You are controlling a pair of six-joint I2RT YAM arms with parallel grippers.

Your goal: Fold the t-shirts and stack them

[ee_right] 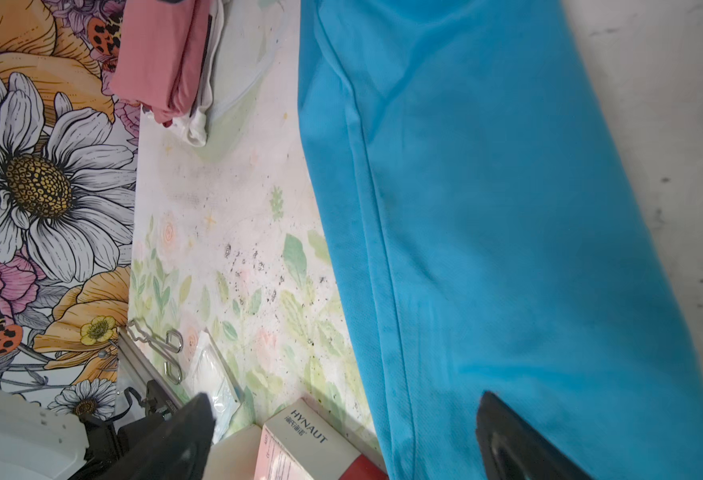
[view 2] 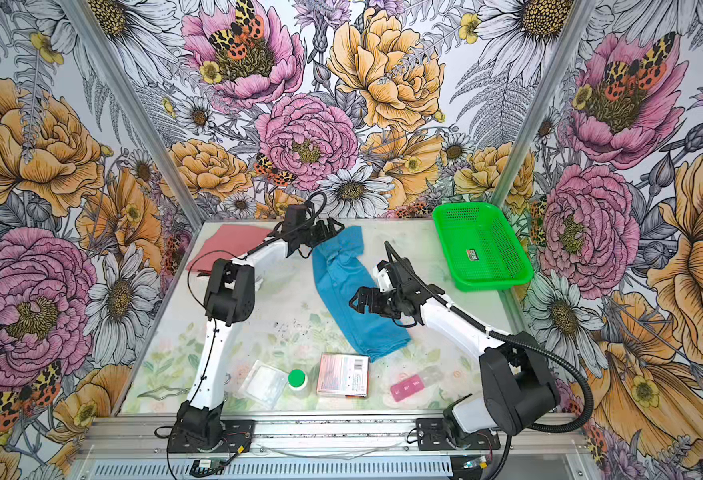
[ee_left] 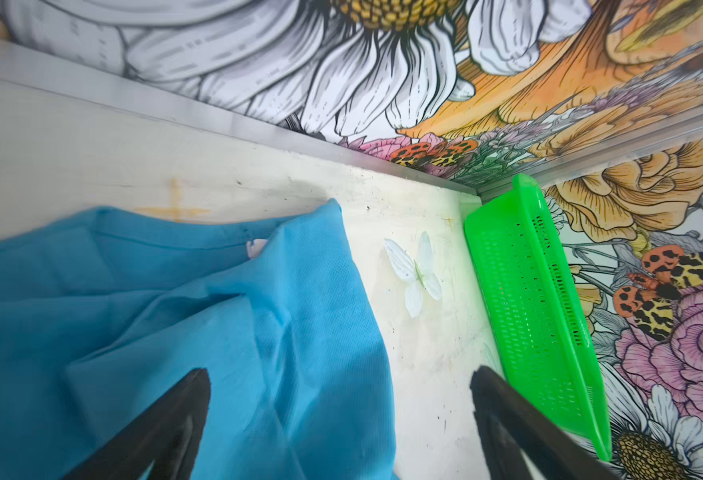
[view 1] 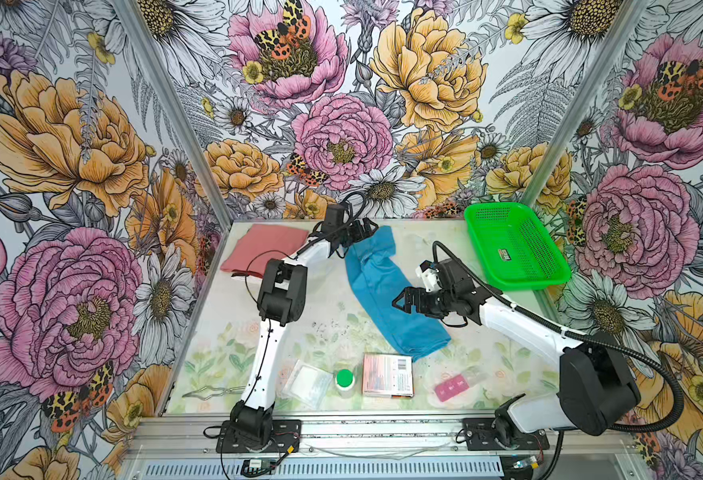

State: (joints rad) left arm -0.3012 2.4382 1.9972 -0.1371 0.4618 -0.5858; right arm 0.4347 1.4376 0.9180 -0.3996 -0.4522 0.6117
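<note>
Mid-table, blue t-shirt (view 1: pixel 383 291) lies as a long strip, pink t-shirt (view 1: pixel 266 245) folded far-left; L gripper (view 1: pixel 367 232) at collar end, R gripper (view 1: pixel 399 302) over mid-strip, both wide & empty, so next prob. pinch ends, halve it.

The salmon-pink t-shirt (ee_right: pixel 154 62) mostly hides white fabric (ee_right: pixel 198 129) beneath it.

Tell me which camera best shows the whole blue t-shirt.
A top view: the blue t-shirt shows almost end to end, as a long strip. The left wrist shows only its collar end; the right wrist only a middle stretch.
</note>
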